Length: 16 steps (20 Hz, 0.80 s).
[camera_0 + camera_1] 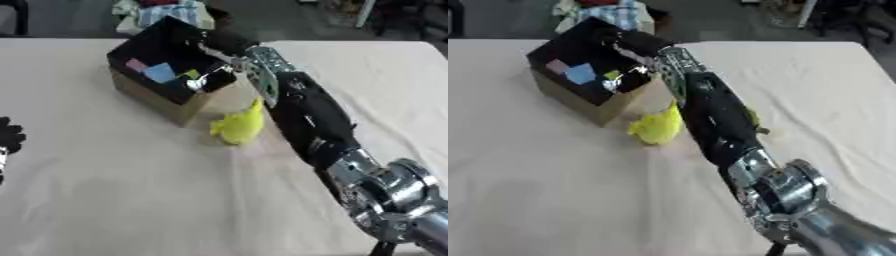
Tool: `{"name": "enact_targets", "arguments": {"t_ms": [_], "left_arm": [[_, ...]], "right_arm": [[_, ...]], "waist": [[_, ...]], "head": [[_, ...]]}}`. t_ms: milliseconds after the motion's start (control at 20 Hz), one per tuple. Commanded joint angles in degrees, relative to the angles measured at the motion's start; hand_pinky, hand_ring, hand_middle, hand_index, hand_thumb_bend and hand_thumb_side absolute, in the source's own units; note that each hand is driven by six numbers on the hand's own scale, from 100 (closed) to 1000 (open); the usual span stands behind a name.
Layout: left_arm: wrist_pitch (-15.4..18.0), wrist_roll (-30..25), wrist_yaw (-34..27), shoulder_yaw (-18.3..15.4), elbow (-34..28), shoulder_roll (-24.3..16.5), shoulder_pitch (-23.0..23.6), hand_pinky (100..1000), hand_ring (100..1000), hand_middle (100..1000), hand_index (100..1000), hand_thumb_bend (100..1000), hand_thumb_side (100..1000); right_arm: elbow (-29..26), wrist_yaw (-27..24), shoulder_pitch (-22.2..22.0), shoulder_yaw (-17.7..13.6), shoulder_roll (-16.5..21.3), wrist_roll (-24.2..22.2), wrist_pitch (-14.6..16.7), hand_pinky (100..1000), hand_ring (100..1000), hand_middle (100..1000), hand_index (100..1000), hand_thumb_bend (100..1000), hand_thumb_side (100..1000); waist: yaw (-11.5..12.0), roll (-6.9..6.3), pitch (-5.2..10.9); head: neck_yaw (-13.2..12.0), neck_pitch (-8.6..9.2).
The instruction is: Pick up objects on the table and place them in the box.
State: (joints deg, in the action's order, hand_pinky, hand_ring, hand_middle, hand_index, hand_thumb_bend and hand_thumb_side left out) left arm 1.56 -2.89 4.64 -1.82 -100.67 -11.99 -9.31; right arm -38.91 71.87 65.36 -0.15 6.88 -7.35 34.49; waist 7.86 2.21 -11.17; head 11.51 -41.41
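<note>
Nearest to me, the right arm comes in from about five o'clock, its silver joints low in the view and its black forearm running up toward eleven o'clock across the cream cloth-covered bench (114, 200). At nine o'clock, at the very edge of the left eye view, the left hand (9, 137) shows as a black shape resting idle; I cannot tell how its fingers lie.

Near the middle, just left of the forearm, a soft yellow object (238, 125) lies on the cloth, close against the near corner of the box and not yet picked up.

Farther off, toward twelve o'clock, stands the brown cardboard box with a dark inside (149, 95). A pink piece (136, 65), a blue piece (160, 73) and a small yellowish bit are already in it. The right hand (214, 60) reaches over the box's right rim into the opening; whether its fingers are spread or pinching something I cannot tell.

This looks to me like the placing step, over the box. Next, I'd judge, the hand must lift clear of the rim and come back for the yellow object without nudging the box.
</note>
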Motion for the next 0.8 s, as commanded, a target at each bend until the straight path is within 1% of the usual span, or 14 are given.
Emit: {"name": "enact_targets", "arguments": {"t_ms": [50,150,300,450,500,550,650,800], "left_arm": [[0.0,0.6,0.3,-0.9,-0.8,-1.1,-0.2,826,763,709,847,100,660],[0.0,0.9,0.4,-1.2,-0.8,-1.3,-0.1,826,763,709,847,100,660],[-0.1,1.4,0.6,-1.6,-1.0,-1.6,0.0,826,762,709,847,100,661],[-0.2,1.5,0.6,-1.7,-1.0,-1.6,0.0,826,762,709,847,100,661],[-0.2,1.6,0.6,-1.8,-1.0,-1.6,0.0,827,762,708,847,100,662],[-0.2,1.7,0.7,-2.0,-1.1,-1.8,0.0,827,762,708,847,100,662],[-0.2,2.0,0.8,-2.3,-1.2,-2.0,0.1,827,762,708,847,100,662],[-0.2,2.2,0.8,-2.5,-1.2,-2.0,0.1,827,761,708,847,100,662]], "right_arm": [[-3.8,-1.9,1.9,2.6,3.3,0.1,2.9,880,941,1000,1000,261,575],[-6.6,-3.8,1.7,5.4,5.2,0.6,4.8,871,933,999,1000,236,581],[-10.3,-6.6,0.4,8.8,8.0,1.4,7.7,866,928,994,1000,230,584],[-11.0,-9.6,0.0,9.1,9.4,0.2,10.7,866,928,994,1000,230,584],[-10.8,-10.6,-0.1,8.9,9.8,-0.5,11.7,853,920,978,1000,212,644],[-10.8,-11.4,-0.8,9.5,10.6,-1.3,12.6,852,920,976,1000,210,654],[-11.7,-13.2,-3.3,11.9,13.3,-3.1,14.6,847,916,967,1000,194,692],[-12.8,-16.0,-6.7,15.2,17.1,-5.8,17.0,843,914,962,1000,188,740]], "waist": [[-0.6,-0.25,1.45],[-1.5,-0.01,1.25],[-2.5,0.22,0.98],[-2.7,0.26,0.95],[-2.8,0.34,0.86],[-3.5,0.45,0.61],[-4.4,0.46,0.41],[-4.6,0.48,0.29]], "head": [[-0.8,0.77],[-1.4,0.85],[-2.0,1.07],[-2.1,1.10],[-2.2,1.12],[-2.7,1.20],[-3.3,1.25],[-3.5,1.40]]}}
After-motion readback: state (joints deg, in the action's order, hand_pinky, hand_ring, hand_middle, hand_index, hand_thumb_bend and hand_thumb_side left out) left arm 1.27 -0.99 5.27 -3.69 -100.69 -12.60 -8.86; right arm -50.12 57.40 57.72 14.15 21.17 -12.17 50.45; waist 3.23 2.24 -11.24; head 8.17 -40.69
